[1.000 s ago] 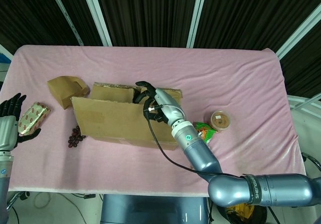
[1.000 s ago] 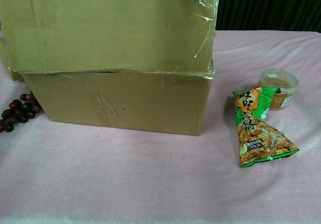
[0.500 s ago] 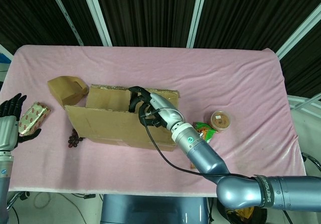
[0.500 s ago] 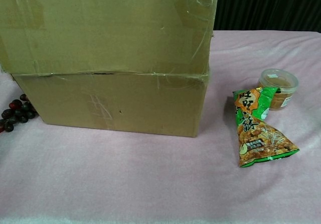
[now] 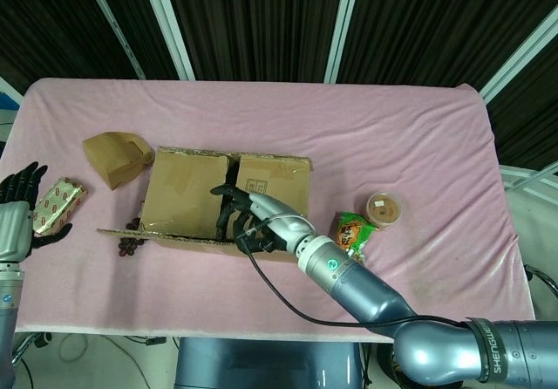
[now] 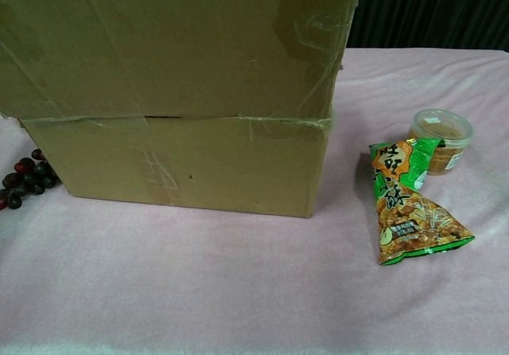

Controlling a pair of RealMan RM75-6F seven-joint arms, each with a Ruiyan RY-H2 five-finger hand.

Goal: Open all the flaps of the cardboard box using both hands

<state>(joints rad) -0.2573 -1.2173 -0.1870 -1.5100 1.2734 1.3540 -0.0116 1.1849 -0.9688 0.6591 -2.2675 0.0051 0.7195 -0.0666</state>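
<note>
At frame centre sits the brown cardboard box (image 5: 222,199) on the pink cloth-covered table (image 5: 392,136); we judge its near long flap (image 5: 166,235) is being folded outward. Our right hand (image 5: 240,221) curls over that flap's edge — fingers closed on it. Next, the inner flaps. Our left hand (image 5: 17,210), far left, hangs spread and empty.
</note>
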